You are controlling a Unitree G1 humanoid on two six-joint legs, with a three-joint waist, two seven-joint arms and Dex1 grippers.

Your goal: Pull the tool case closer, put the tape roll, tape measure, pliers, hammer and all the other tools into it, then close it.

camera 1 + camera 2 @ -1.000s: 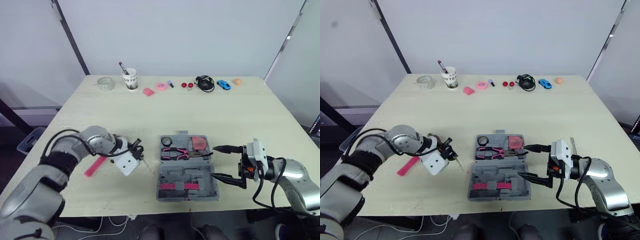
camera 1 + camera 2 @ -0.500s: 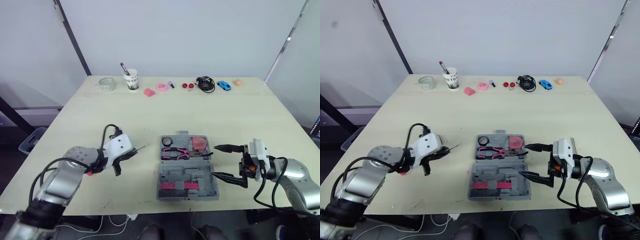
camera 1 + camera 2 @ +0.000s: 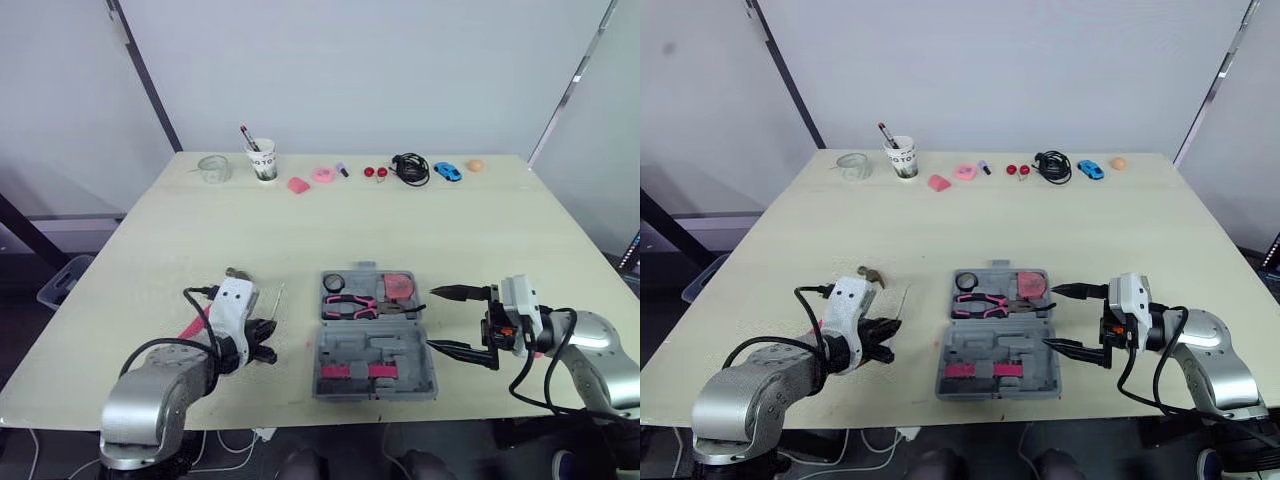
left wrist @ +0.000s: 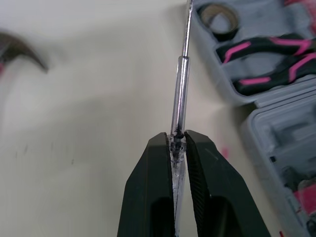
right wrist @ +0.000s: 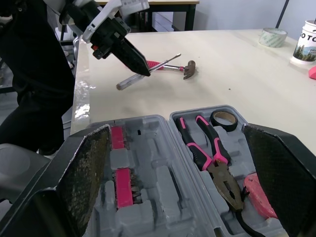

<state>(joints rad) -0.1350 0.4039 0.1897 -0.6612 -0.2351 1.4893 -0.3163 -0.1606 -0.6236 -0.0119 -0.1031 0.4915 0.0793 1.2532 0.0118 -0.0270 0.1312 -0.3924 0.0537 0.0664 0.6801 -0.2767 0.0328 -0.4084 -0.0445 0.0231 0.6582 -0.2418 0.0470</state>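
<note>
- Pale worktop (image 3: 400, 230) runs across a plain room. Its far edge carries a row of small things, among them a paper cup (image 3: 262, 160), a black cable coil (image 3: 410, 166) and a blue toy car (image 3: 447, 170).
- You'll find the tool case (image 3: 376, 350) lying open near the front edge, between the two arms.
- In its far half sit the tape roll (image 3: 334, 283), the pliers (image 3: 350, 305) and the pink tape measure (image 3: 400, 286). The near half holds a strip of pink bits (image 3: 350, 372).
- Your left hand (image 4: 177, 140) is pressed together on the clear handle of a screwdriver (image 4: 180, 84), just left of the case.
- The left wrist view shows that pinch plainly, with the metal shaft pointing toward the case corner that holds the tape roll. From the head views you get only a thin line for the shaft.
- The hammer (image 5: 170, 66) lies on the worktop beyond the screwdriver, outside the case. The right wrist view gives its dark head and part of the pink handle. In the head views the left arm covers much of the handle.
- Your right hand (image 3: 452, 321) is spread wide at the case's right side, empty. Its fingers do not touch the case.
- Writing: black letters on the cup, of which "TO" can be read. The case and tools show no readable label.
</note>
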